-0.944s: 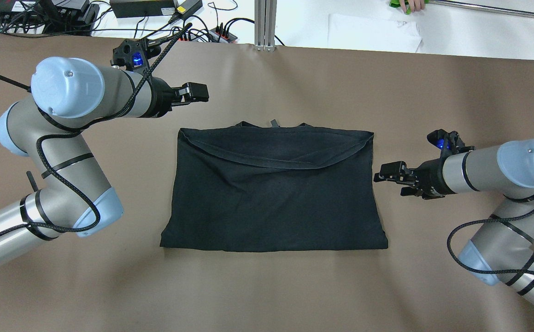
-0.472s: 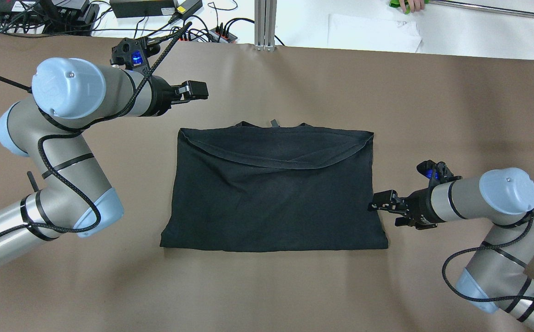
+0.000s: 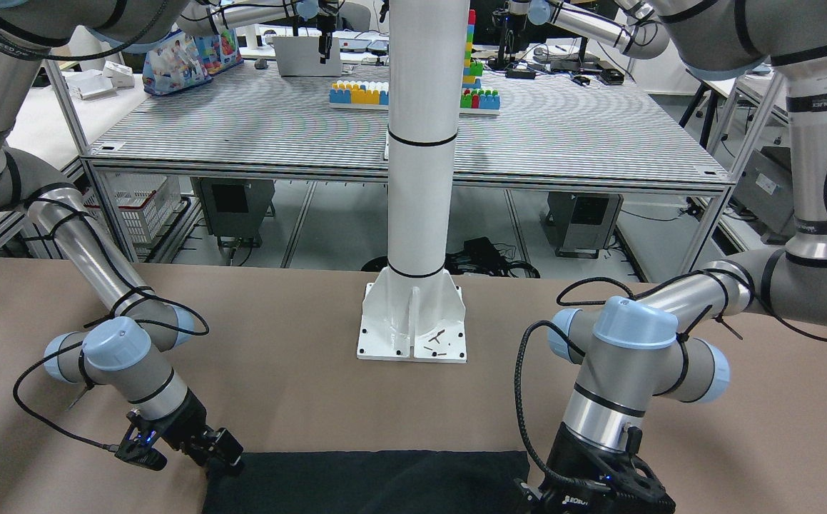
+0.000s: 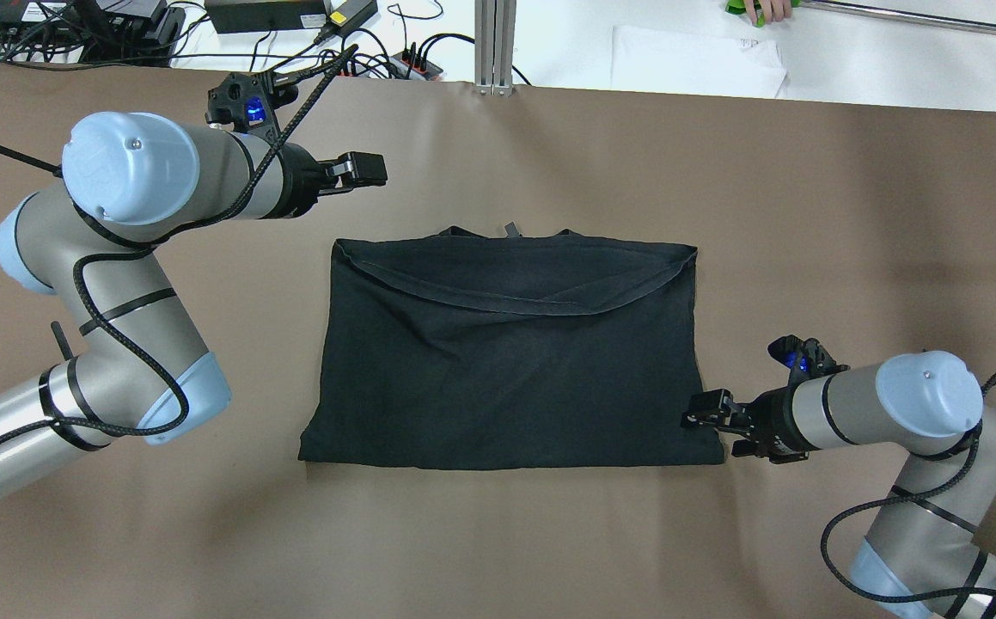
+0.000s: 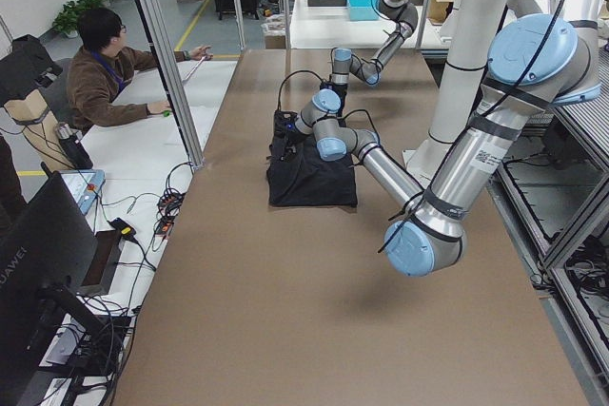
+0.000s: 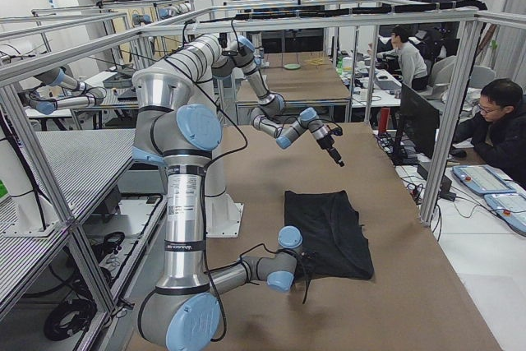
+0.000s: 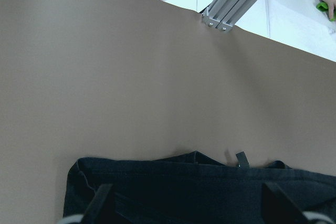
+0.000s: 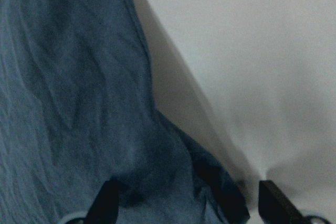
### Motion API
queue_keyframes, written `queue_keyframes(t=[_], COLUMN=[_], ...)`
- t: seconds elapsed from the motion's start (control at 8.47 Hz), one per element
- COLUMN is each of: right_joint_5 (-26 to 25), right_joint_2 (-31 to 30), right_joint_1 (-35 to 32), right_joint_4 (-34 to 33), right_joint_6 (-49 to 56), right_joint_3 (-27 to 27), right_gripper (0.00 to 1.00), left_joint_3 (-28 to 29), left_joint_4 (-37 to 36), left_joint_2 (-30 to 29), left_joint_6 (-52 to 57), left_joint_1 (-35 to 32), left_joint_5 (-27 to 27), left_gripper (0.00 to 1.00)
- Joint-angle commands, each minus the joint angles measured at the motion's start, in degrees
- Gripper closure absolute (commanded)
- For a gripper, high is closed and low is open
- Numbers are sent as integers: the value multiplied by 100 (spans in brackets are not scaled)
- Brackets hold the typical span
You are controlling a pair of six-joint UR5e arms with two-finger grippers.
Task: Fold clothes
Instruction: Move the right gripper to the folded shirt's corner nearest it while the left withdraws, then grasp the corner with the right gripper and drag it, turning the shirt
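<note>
Clothes (image 4: 506, 352) lie half-folded on the table (image 4: 807, 215) in the overhead view. My right gripper (image 4: 697, 411) has dropped from beside the right edge to the near right corner, low and pointing steeply down, so I judge a pinch is next. Left gripper (image 4: 367, 169) hovers past the far left corner. Both wrist views show jaws wide, nothing held.

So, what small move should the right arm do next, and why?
Probably close the right claw on the near right corner of the black garment. The claw is open at that corner, with fabric between its fingers in the wrist view; the left claw hovers open beyond the far left corner.
</note>
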State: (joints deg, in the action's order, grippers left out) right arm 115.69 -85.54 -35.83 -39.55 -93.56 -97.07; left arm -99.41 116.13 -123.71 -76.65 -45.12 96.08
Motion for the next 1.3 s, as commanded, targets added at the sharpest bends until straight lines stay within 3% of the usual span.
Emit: queue_keyframes(t=[0.0, 0.12, 0.24, 0.83, 1.18], right_joint_5=[-65, -47, -3, 611, 701], right_joint_2=[-24, -24, -24, -209, -103], right_joint_1=[67, 50, 32, 93, 1082], right_joint_4=[0, 0, 0, -53, -26], right_joint_6=[-13, -13, -13, -345, -522], right_joint_3=[-13, -22, -101, -1119, -1893], right_gripper=[57, 92, 100, 100, 100], left_joint_3=[1, 9, 9, 80, 80], left_joint_4=[6, 6, 6, -3, 6], left_joint_2=[-13, -13, -13, -31, 13], left_joint_6=[0, 0, 0, 9, 0], left_joint_1=[29, 30, 30, 30, 30], left_joint_5=[-45, -45, -124, -160, -318], left_gripper=[0, 0, 0, 0, 0])
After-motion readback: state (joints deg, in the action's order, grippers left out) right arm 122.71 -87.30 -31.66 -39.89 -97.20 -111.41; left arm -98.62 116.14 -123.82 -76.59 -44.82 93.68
